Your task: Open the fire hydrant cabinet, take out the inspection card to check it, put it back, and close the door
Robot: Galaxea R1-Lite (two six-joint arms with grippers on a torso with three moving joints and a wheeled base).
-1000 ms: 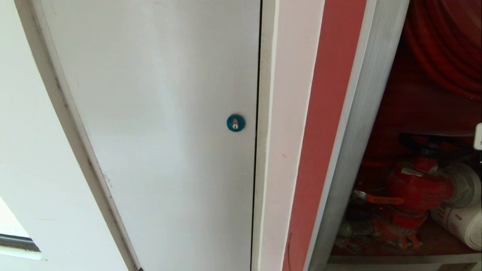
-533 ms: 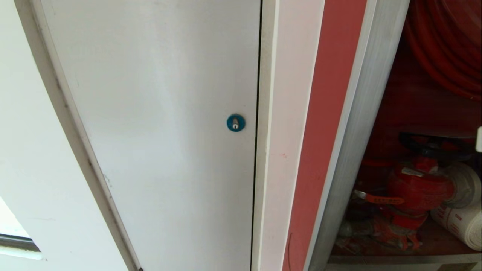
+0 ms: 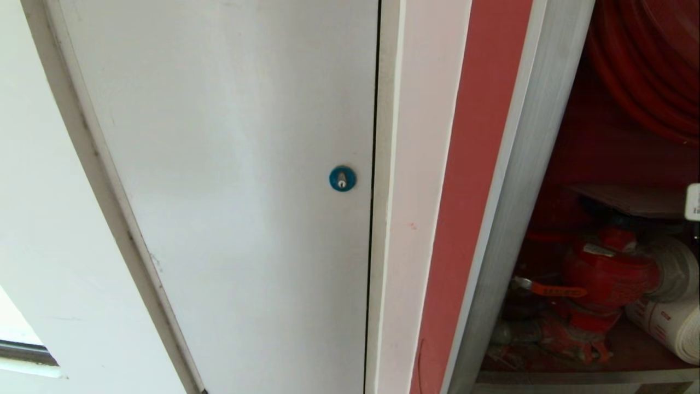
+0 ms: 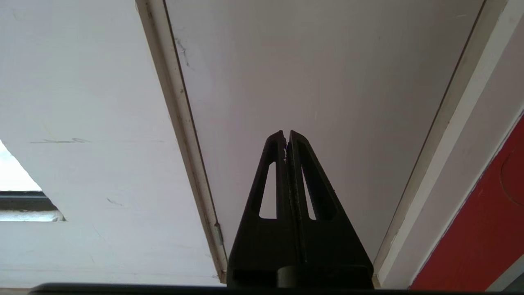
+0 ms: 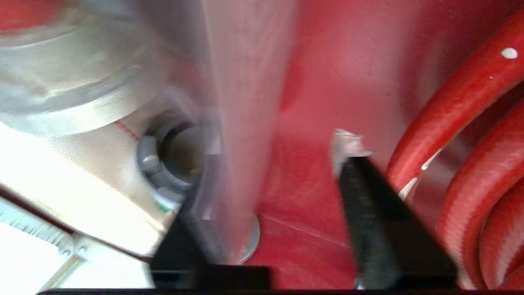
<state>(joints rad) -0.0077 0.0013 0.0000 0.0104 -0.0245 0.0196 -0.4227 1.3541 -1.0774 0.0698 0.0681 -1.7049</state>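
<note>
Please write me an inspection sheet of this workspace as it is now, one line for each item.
Surface: cabinet floor, red.
Job's things: fire hydrant cabinet open; hydrant valve, rolled hose, hose reel inside; a flat sheet, perhaps the inspection card, above the valve; glass door not in view.
Clutter: red fittings under the valve.
Grippers: left gripper shut, parked by the white door; right gripper open inside the cabinet.
Cables: nothing seen.
Surroundings: white wall, blue lock.

Plain white door [image 3: 229, 191], round blue lock [image 3: 342, 178]
</note>
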